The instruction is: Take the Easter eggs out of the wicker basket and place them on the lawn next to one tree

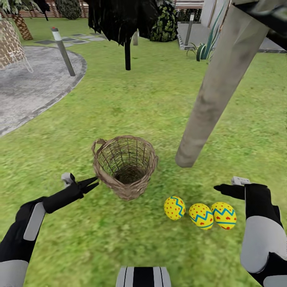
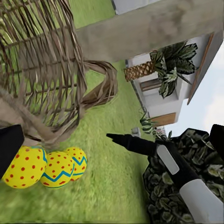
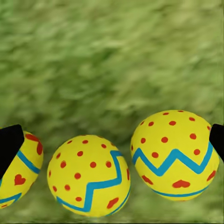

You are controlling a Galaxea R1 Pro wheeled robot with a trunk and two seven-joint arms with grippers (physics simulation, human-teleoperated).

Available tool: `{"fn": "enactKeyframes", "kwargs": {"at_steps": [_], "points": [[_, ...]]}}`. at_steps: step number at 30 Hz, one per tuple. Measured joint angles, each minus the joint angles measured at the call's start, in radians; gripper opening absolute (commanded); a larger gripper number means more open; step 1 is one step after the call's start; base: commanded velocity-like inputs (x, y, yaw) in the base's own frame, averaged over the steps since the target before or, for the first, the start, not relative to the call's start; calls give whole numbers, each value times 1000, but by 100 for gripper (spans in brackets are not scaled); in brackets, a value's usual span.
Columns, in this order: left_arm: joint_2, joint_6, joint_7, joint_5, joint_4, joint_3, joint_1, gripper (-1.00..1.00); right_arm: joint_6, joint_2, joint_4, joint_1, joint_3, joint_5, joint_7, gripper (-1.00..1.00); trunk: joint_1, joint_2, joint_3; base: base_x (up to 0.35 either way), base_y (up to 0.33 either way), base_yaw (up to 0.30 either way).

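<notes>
— Where are the eggs (image 1: 201, 214)?

— In a row on the lawn (image 1: 131, 103) near the tree (image 1: 223, 83) trunk, presumably set there to finish; the basket (image 1: 125, 165) looks empty.

— And the hands?

— The right gripper (image 1: 228, 189) hangs above them holding nothing, spread apart it seems. The left gripper (image 1: 91, 183), spread open, is beside the basket.

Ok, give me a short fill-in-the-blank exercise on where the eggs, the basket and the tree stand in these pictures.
1. The number of yellow zigzag-banded Easter eggs lying on the green lawn is ____.
2. The small round tan wicker basket holds ____ eggs.
3. The eggs lie in a row near the foot of the pale grey-beige tree ____.
4. The robot's left tool points at the basket's ____ side.

Missing words: three; no; trunk; outer
</notes>
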Motion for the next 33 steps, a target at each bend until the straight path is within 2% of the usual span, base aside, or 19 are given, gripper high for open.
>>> {"fn": "enactKeyframes", "kwargs": {"at_steps": [5, 6, 8, 10, 17, 18, 19, 22, 23, 24, 26, 30, 32, 33], "points": [[6, 2, 25, -11, 2, -5, 0, 100, 0, 2, 5, 0, 0, 0, 5, 100, -3, 1, 19, -107, 0, 0], [6, 2, 25, -29, 2, -5, 0, 100, -1, 2, 9, 1, 0, 0, 5, 100, -3, 1, 23, -6, 0, 0], [7, 3, 24, -90, 2, -5, 0, 100, -1, 2, 20, 1, 0, 0, 5, 100, -4, 2, 31, -1, 0, 0], [7, 4, 23, -117, 2, -5, 0, 100, -2, 3, 24, 1, 0, 1, 5, 100, -5, 2, 39, 0, 0, 0], [8, 3, 24, -124, 17, -5, 0, 100, -5, 3, 58, 2, 1, 0, 4, 100, -8, 4, 66, -261, 0, 0], [8, 3, 25, -125, 42, -11, -1, 100, -4, 4, 66, 2, 0, 1, 4, 100, -8, 4, 70, -305, 0, 0], [6, 0, 26, -127, 86, -32, -8, 100, -6, 5, 100, 2, 2, 2, 3, 100, -8, 5, 73, -260, 0, 0], [8, 1, 25, -130, 137, -87, -38, 100, -13, 1, 238, 2, 4, 5, -1, 100, -10, 5, 85, -86, 0, 0], [15, 3, 24, -151, 141, -104, -40, 100, -14, 0, 263, 2, 5, 8, -1, 100, -11, 5, 89, -9, 0, 0], [43, 4, 23, -187, 143, -115, -40, 100, -14, 0, 276, 2, 5, 14, -4, 100, -11, 6, 93, -5, 0, 0], [76, 4, 23, -211, 180, -119, -38, 100, -15, -1, 305, 7, 6, 20, -3, 100, -12, 6, 101, -1, 0, 0], [100, 4, 23, -242, 242, -120, -36, 100, -20, -1, 343, 28, 7, 24, -3, 100, -14, 7, 116, 0, 0, 0], [110, 3, 23, -280, 252, -120, -34, 100, -34, 1, 351, 42, 8, 25, -3, 100, -15, 7, 124, 0, 0, 0], [114, 4, 22, -288, 258, -120, -33, 100, -38, 2, 353, 44, 8, 26, -3, 100, -15, 8, 128, 0, 0, 0]]}}
